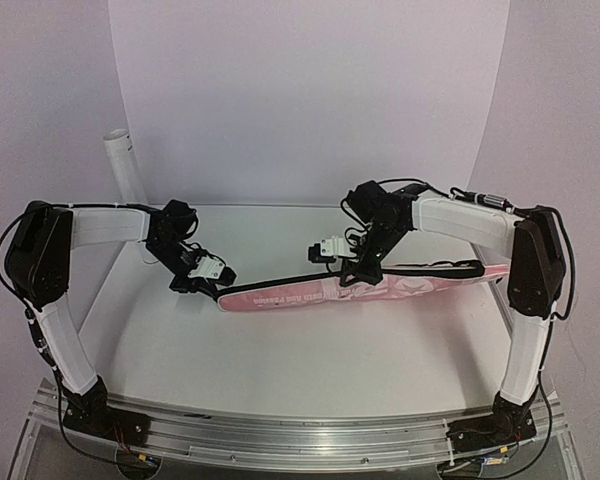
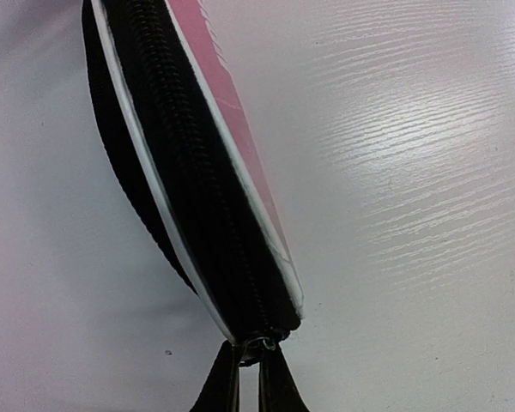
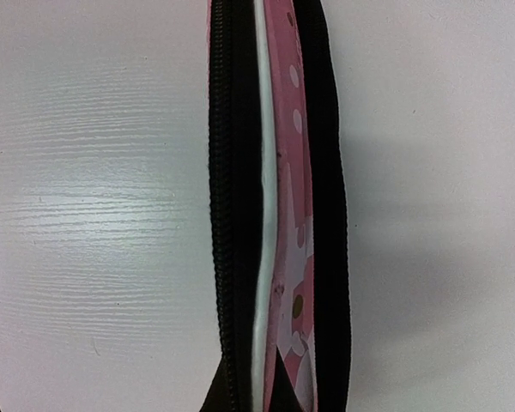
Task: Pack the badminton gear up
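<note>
The badminton gear is hidden in every view. A long pink bag (image 1: 380, 290) with white lettering is held just above the table between my two grippers. My left gripper (image 1: 212, 275) is at the bag's left tip, shut on the small metal zipper pull (image 2: 263, 343) at the end of the black zipper (image 2: 189, 172). The zipper looks closed along the stretch I can see. My right gripper (image 1: 365, 272) is shut on the upper edge of the bag (image 3: 287, 172) near its middle, its dark fingers (image 3: 219, 396) pinching the zipper band and pink fabric.
A tall white tube (image 1: 123, 165) stands at the back left by the wall. The bag's black strap (image 1: 435, 268) runs along its right half. The white table (image 1: 280, 350) ends at a metal rail near the arm bases.
</note>
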### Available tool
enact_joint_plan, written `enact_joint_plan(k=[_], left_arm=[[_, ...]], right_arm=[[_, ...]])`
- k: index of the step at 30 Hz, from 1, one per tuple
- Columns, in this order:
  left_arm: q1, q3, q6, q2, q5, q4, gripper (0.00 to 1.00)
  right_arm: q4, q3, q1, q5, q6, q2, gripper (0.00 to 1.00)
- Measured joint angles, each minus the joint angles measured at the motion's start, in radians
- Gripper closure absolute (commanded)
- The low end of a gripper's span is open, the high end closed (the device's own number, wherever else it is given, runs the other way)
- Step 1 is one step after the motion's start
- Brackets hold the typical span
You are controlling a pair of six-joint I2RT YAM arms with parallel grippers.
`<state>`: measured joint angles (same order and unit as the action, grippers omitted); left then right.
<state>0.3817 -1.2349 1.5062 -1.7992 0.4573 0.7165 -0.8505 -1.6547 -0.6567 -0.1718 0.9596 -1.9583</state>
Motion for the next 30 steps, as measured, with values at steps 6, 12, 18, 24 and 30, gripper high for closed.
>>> enact_joint_plan(k=[6,12,18,24,30], left_arm=[[-0.005,0.046,-0.028,0.031,0.001,-0.019,1.0],[-0.018,0.039,-0.057,0.033,0.011,0.004,1.0],[-0.036,0.012,-0.067,0.086,0.02,0.095,1.0],[-0.047,0.066,-0.107,0.157,-0.01,0.095,1.0],[-0.047,0.105,-0.17,0.112,-0.007,0.069,0.96]], right_arm=[[0.001,0.0,-0.003,0.002,0.0,0.0,1.0],[0.002,0.0,-0.003,0.007,-0.002,0.0,1.0],[0.004,0.0,-0.005,0.021,-0.007,0.0,1.0],[-0.001,-0.002,0.0,0.029,-0.015,0.0,1.0],[-0.006,-0.006,0.001,0.032,-0.018,0.0,1.0]])
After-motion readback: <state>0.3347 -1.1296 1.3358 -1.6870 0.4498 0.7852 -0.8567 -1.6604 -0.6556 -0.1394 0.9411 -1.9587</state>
